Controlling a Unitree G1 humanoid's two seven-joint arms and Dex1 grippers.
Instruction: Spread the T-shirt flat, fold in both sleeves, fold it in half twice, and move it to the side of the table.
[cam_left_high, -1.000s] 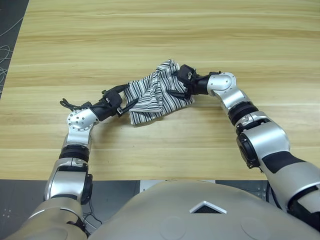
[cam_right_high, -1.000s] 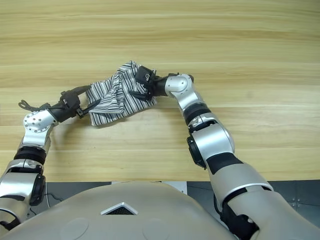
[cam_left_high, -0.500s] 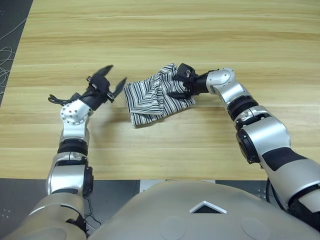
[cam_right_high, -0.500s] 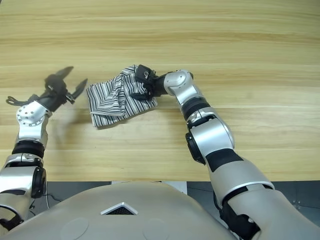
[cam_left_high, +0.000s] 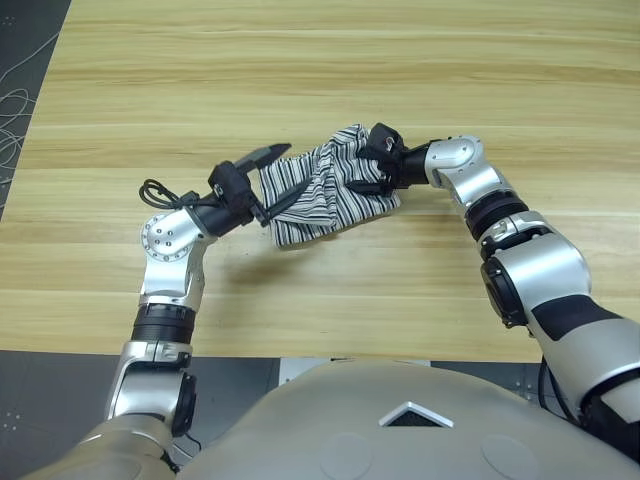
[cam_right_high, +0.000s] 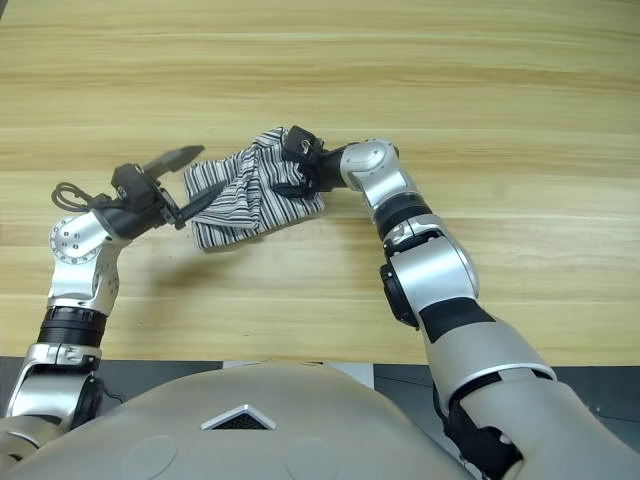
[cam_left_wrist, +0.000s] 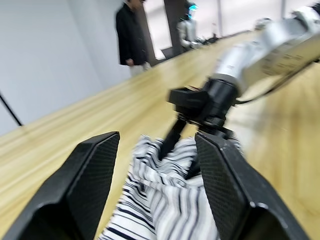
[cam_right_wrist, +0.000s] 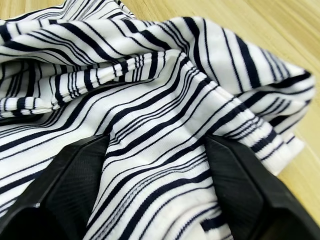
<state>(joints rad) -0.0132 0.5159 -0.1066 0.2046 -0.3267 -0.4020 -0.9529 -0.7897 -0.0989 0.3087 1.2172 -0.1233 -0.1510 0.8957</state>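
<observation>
1. The T-shirt (cam_left_high: 325, 190) was seen bunched in a striped heap near the middle of the table (cam_left_high: 300, 60). No sleeve or hem was laid out, so the spreading step was judged not yet done.
2. The left gripper (cam_left_high: 293, 168) was held at the heap's left edge with its fingers wide apart, both raised, one above the cloth and the other just past its far left corner. Nothing was gripped. The stance was read as one made ready for taking that edge.
3. The right gripper (cam_left_high: 372, 160) was set on the heap's right side. Its fingers (cam_right_wrist: 75, 170) were parted and pressed into the stripes, with folds bulging between them, and no clamped hold could be made out.
4. That placement was judged to serve as a pin, so that the whole heap would not be dragged along when its other side was pulled.
5. The grippers were placed on opposite sides of the cloth, which was taken to mean it was to be drawn apart across the table.
6. Several layers were seen lapped over one another at the left edge. It was judged that more than one could be caught in a single pinch there.
</observation>
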